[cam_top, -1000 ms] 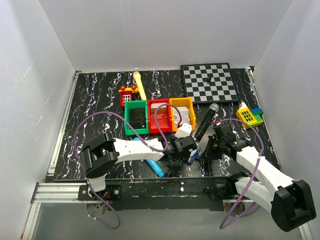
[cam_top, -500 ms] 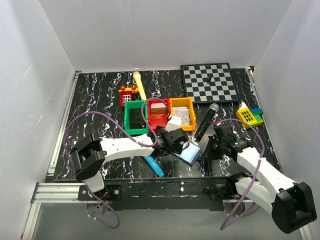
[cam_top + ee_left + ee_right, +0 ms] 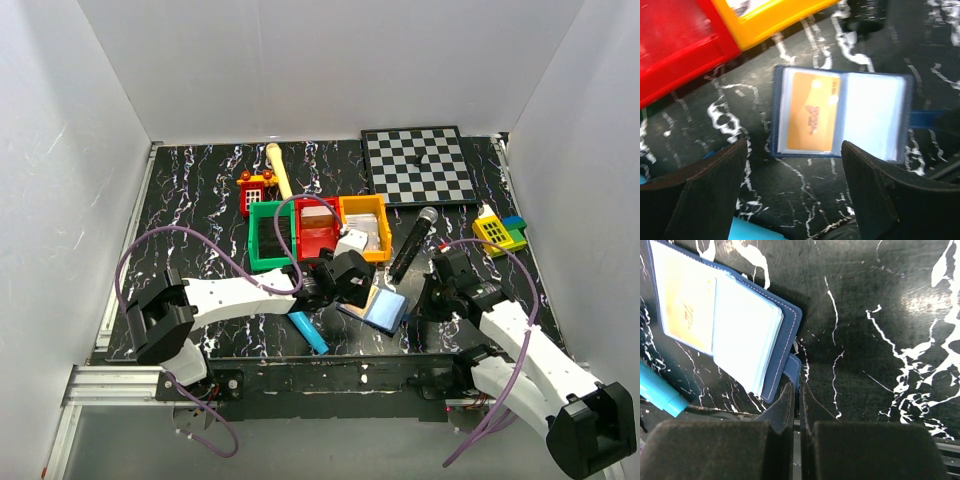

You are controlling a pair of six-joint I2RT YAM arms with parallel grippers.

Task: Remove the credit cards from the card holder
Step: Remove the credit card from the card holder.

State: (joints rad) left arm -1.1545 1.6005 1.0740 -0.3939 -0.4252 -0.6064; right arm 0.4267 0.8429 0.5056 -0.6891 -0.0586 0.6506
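And the left tool (image 3: 794,148) has backed off the card holder (image 3: 386,310): a second ago it sat right on top of it, now it has drawn back toward the red bin (image 3: 318,228), and the holder is out in plain sight. It lies open and flat on the table (image 3: 190,200) near the front edge, between the two arms. Light blue pages up, navy border all round. In the left wrist view an orange card (image 3: 812,112) sits behind the clear pocket on the page nearer the bins; the other page looks plain pale blue, and whether a card is in there I cannot tell. The left tool hangs above the holder with its fingers spread wide, nothing between them. Over on the other side the right tool (image 3: 798,390) is pressed together, low at the table, and the holder's little navy tab runs straight into the seam between its tips, pinched there. The red bin and the yellow bin (image 3: 365,222) stand just behind the holder, the green bin (image 3: 272,237) beside them. A cyan toy (image 3: 308,331) lies left of the holder, apart from it, and a black microphone (image 3: 415,243) lies behind it
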